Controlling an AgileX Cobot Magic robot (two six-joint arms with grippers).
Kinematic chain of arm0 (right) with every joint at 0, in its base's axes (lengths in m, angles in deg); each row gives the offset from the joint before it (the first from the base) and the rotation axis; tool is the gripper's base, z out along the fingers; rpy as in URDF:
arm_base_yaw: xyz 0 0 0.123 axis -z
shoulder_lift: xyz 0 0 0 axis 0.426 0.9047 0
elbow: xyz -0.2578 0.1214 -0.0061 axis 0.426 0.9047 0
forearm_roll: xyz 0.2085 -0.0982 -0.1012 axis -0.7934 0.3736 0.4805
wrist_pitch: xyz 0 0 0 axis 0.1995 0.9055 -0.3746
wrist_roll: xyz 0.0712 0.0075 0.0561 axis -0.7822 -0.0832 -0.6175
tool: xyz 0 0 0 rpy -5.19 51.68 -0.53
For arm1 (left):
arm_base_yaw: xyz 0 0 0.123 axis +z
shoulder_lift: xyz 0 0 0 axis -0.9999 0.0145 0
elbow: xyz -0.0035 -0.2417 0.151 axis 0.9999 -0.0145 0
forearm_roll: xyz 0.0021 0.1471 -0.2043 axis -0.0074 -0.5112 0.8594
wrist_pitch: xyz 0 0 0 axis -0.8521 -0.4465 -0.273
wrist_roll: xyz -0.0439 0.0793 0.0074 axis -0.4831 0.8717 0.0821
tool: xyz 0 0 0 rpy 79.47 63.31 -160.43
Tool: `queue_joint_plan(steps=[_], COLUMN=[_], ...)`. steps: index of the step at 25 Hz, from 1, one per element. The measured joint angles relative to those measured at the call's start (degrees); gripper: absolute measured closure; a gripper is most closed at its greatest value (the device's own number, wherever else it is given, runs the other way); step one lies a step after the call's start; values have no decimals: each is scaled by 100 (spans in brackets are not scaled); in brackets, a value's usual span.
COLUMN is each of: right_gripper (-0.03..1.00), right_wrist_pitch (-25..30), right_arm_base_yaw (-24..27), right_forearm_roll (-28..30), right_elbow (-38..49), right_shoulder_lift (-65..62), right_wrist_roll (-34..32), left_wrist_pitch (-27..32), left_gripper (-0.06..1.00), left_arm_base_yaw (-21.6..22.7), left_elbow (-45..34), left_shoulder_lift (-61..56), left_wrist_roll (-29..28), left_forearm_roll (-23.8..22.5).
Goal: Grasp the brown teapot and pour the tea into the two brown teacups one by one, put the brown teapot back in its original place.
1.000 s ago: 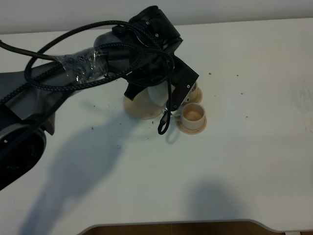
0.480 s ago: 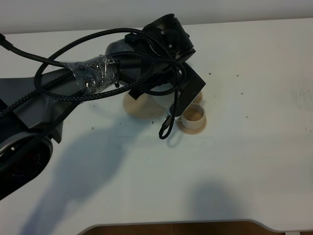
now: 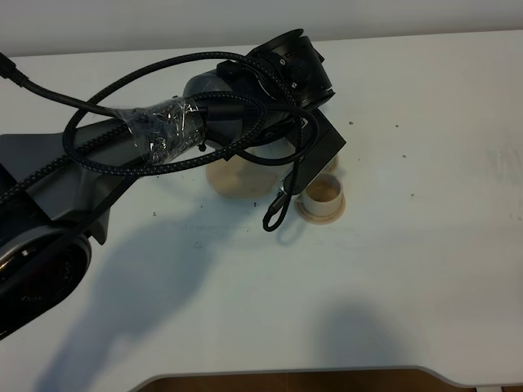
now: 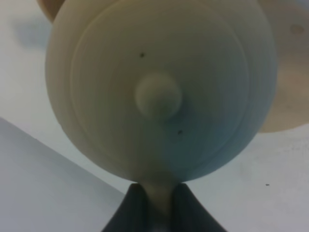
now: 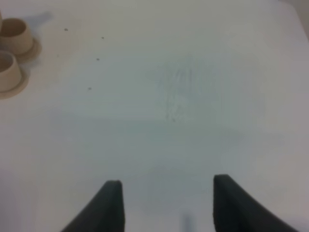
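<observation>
My left gripper [image 4: 157,195] is shut on the loop handle of the brown teapot [image 4: 159,92]. The left wrist view looks straight down on its domed lid and knob. In the exterior high view my left arm [image 3: 245,114] hides nearly all of the teapot [image 3: 260,152]. The large saucer [image 3: 231,178] lies bare beneath it and also shows in the left wrist view [image 4: 285,87]. One teacup [image 3: 323,194] stands on its small saucer to the right. The second teacup [image 3: 332,166] peeks out behind the gripper block. Both cups [image 5: 14,31] [image 5: 7,72] show in the right wrist view. No tea is visible. My right gripper [image 5: 166,193] is open and empty.
The white table [image 3: 409,269] carries a few dark specks. Its front edge [image 3: 286,374] runs along the bottom. A braided cable loop [image 3: 274,214] hangs off my left arm just left of the near cup.
My left arm has swung toward the front and to the right with the teapot. More of the large saucer now lies uncovered. The cups have not moved.
</observation>
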Motion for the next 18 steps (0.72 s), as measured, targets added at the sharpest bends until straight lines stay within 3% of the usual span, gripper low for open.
queue_joint_plan(steps=[18], right_gripper=[53], right_wrist_pitch=[0], right_arm_base_yaw=[0], right_forearm_roll=[0], right_elbow=[0], right_shoulder_lift=[0], right_wrist_roll=[0], left_wrist_pitch=[61], left_gripper=[83], left_arm_base_yaw=[-122], left_elbow=[0], left_shoulder_lift=[0], left_wrist_roll=[163], left_forearm_roll=[-340])
